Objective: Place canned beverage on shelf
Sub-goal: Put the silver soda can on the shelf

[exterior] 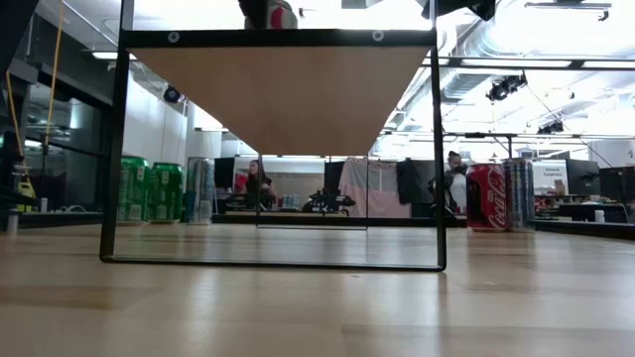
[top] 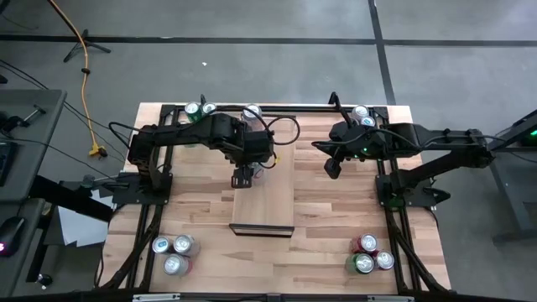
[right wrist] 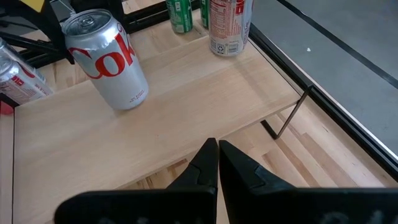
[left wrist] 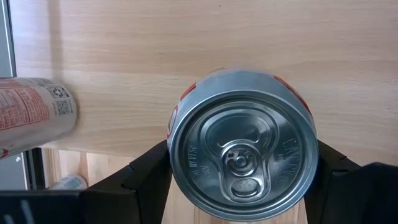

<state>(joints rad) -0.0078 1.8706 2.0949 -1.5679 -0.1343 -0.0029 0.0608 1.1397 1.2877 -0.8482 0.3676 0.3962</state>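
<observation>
Above the shelf (left wrist: 186, 62), left end effector (left wrist: 242, 180) clamps the silver can (left wrist: 242, 158) between its fingers.

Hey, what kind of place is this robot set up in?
Probably a robotics lab inside an open office or workshop: a butcher-block table on a bare concrete floor, exposed ceiling ducts overhead, and people seated at desks behind.

Grey floor (top: 252, 75) w/ dark seams, yellow cable (top: 84, 75), ceiling ducts (exterior: 476, 50)
</observation>
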